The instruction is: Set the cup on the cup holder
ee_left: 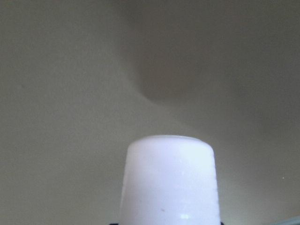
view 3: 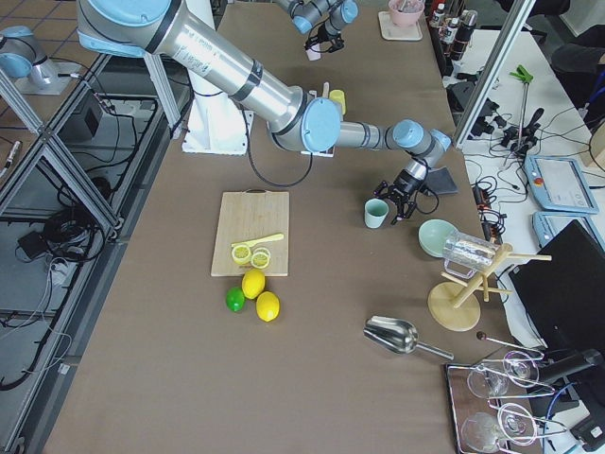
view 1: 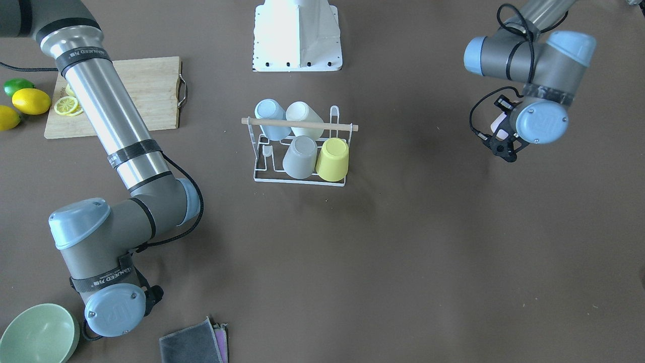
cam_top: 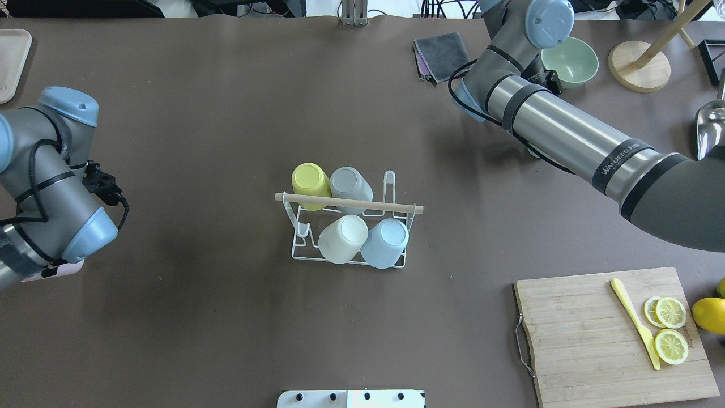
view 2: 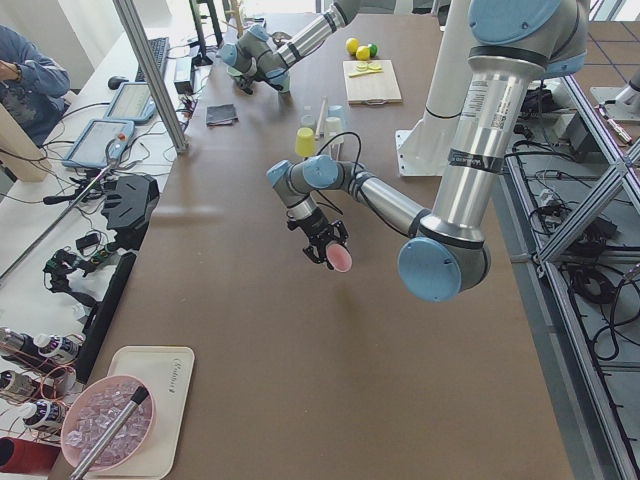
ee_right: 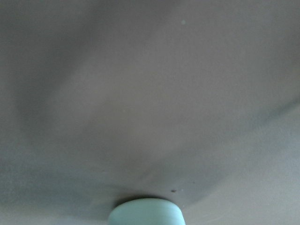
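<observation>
Far right in the front-facing view, your left gripper (view 1: 504, 147) is clamped on the pink cup (view 1: 498, 122), clear of the table. The cup holder (view 1: 347, 127) sits mid-frame, straight left of it, long side left-right, a free prong (view 1: 333, 117) on each end. Your right gripper (view 3: 405, 195) is beside a mint cup (view 3: 376, 214); it is open, but you cannot tell how far.
</observation>
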